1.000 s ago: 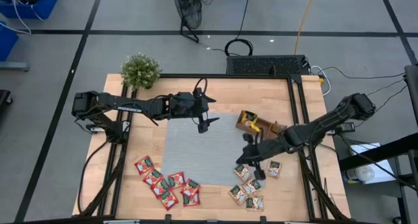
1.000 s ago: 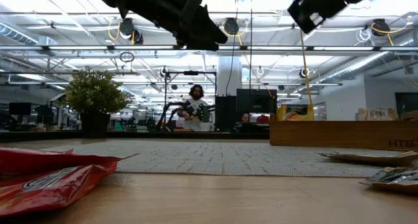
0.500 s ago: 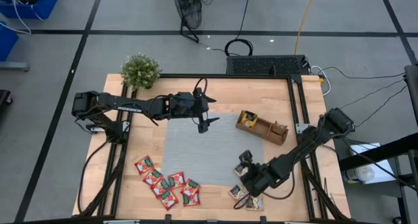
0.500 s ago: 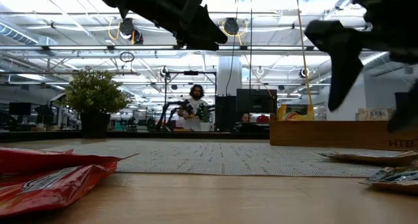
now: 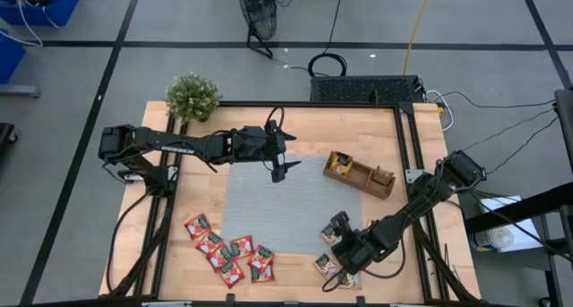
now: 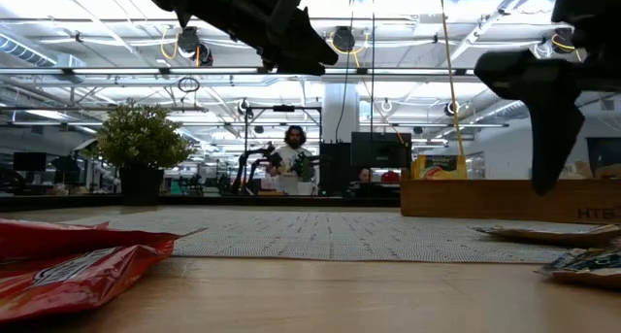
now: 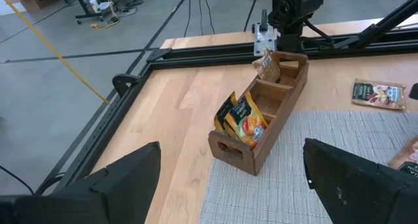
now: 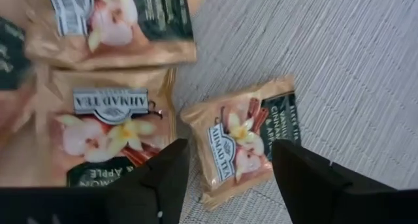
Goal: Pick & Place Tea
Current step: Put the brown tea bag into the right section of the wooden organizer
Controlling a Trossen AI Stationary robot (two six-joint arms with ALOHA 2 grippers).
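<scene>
right gripper spread above pale tea sachet, on grey mat

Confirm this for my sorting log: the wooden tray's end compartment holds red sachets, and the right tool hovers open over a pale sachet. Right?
Not quite. The left wrist view shows orange-yellow sachets in the wooden tray, not red ones. The rest holds: the right tool hovers open over a pale sachet.

Pale sachets near desk's front edge partly hidden under right gripper in high view; red sachets cut off by low view's left edge, blurred.
</scene>
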